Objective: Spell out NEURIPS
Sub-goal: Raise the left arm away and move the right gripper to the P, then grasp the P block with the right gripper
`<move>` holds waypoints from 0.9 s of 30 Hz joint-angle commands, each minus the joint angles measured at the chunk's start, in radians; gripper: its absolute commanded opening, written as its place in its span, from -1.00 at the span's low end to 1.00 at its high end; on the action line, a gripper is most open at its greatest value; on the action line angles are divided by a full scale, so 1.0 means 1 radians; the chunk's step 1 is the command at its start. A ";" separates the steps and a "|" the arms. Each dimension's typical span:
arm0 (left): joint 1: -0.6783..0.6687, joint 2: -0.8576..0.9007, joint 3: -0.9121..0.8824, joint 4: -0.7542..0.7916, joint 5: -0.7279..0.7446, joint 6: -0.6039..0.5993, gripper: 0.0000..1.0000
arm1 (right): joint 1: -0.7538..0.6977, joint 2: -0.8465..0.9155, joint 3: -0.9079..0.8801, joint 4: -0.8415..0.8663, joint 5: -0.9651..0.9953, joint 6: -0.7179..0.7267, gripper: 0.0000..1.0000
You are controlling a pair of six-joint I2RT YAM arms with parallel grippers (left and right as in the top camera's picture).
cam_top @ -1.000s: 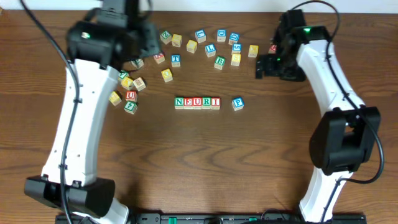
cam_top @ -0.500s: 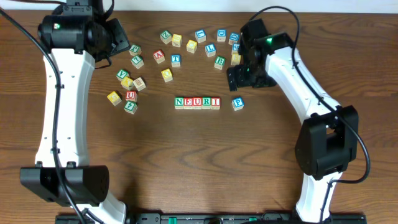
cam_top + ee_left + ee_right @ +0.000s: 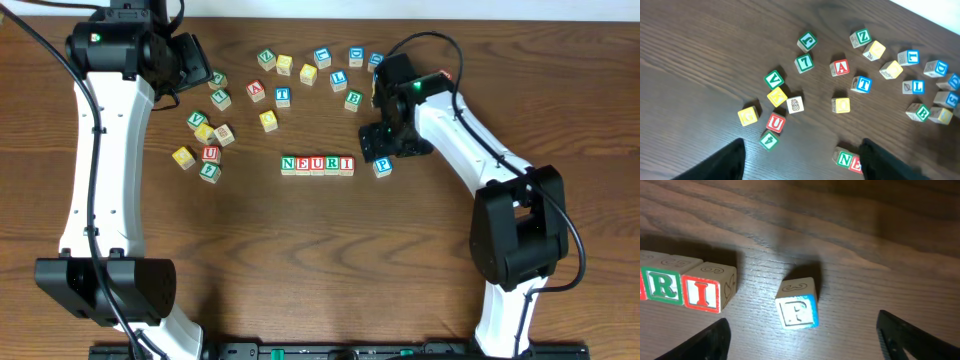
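The right end effector point(image 3: 807, 341) is hanging low over the blue P cube point(image 3: 798, 311) with its fingers spread wide open, one on each side and neither touching it. The P is sitting on the desk point(image 3: 320, 250) just right of the NEURI row point(image 3: 317, 165), a bit apart from the I and turned slightly crooked. The left end effector point(image 3: 802, 162) is hovering open and empty over the loose cubes point(image 3: 840, 67) at the back left.
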 commanded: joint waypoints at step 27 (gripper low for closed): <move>0.004 0.008 -0.006 -0.005 -0.013 0.014 0.96 | 0.014 0.001 -0.116 0.111 -0.004 -0.006 -0.17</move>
